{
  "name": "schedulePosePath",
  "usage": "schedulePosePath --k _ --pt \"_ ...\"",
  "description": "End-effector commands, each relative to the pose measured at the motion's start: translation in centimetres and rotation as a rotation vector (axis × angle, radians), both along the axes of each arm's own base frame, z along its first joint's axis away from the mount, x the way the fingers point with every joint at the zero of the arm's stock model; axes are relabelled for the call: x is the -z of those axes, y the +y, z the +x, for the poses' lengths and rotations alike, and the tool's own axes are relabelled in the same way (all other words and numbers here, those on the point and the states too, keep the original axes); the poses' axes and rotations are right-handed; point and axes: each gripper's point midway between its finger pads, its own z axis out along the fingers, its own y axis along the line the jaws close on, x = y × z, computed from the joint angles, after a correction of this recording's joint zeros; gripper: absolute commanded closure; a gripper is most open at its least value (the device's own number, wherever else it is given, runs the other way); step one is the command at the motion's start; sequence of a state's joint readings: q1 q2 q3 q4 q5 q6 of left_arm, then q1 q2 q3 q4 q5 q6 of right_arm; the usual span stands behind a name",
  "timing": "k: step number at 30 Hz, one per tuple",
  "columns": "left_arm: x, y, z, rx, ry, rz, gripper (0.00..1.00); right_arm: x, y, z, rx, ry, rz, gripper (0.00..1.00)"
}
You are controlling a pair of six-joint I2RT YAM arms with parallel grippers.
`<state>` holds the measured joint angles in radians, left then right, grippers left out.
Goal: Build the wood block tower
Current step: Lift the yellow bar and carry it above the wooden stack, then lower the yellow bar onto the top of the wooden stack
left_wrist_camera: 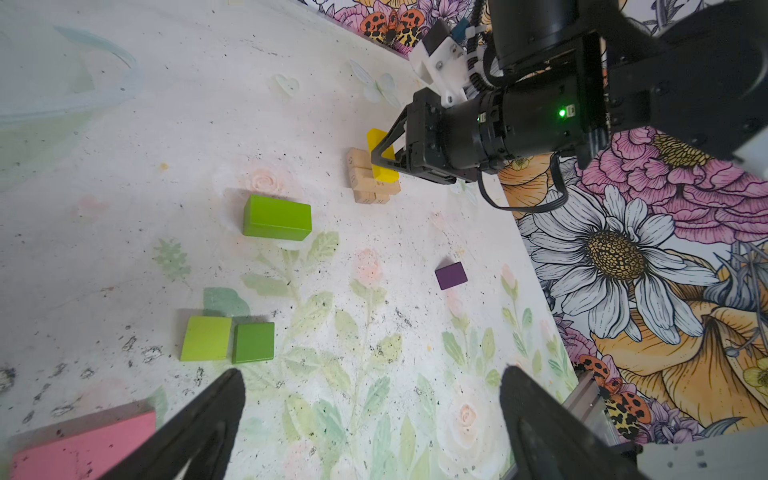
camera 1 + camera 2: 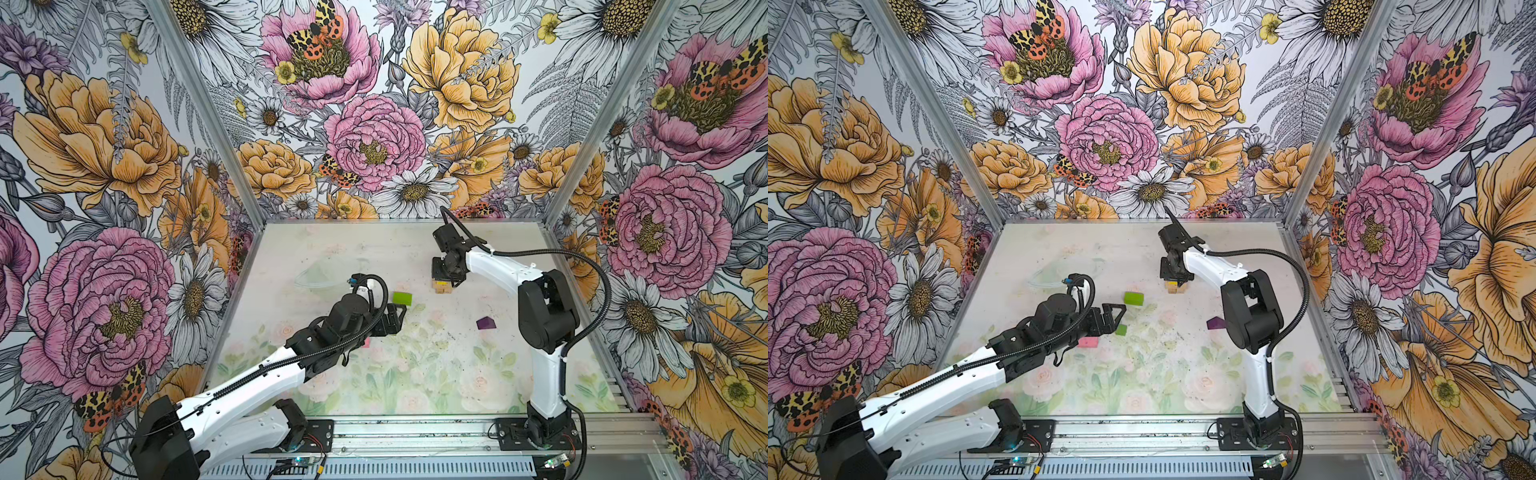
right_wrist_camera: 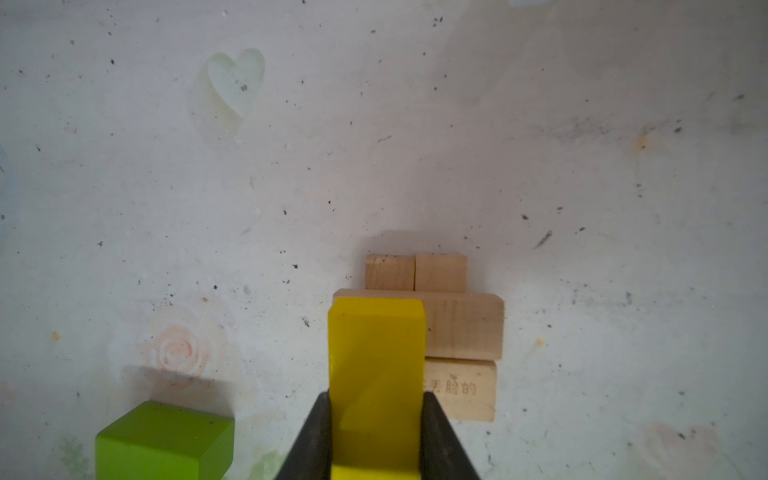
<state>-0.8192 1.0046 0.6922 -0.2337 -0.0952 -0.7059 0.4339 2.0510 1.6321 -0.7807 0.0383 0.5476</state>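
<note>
Bright yellow oblong point(image 3: 376, 365), plain tan oblongs point(image 3: 461, 328), lime brick point(image 1: 277, 218), purple piece point(image 1: 450, 275), pink oblong point(image 1: 83, 451), two green cubes point(image 1: 253, 343); desk point(image 2: 415, 249) pale, faded floral; walls point(image 2: 104, 145) bold pink-and-orange blooms.

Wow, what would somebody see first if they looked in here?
The huge pink and orange flowers covering all the walls. Next, toward the back of the table, the right gripper pinching a yellow block at a little stack of tan blocks, a lime brick lying nearby.
</note>
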Motion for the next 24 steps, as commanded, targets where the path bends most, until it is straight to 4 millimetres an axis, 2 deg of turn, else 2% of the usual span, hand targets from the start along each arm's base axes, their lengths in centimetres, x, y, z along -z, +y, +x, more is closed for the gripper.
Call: schedulePosePath --k 1,24 --pt "-1.3 -0.3 0.5 0.016 -0.031 -0.027 0.03 0.0 0.3 0.7 -0.011 -0.001 0.008 0.74" --pt "-0.9 0.5 1.0 -0.003 -0.021 -0.038 0.03 1.3 -0.4 1.5 0.0 0.024 -0.014 0.73"
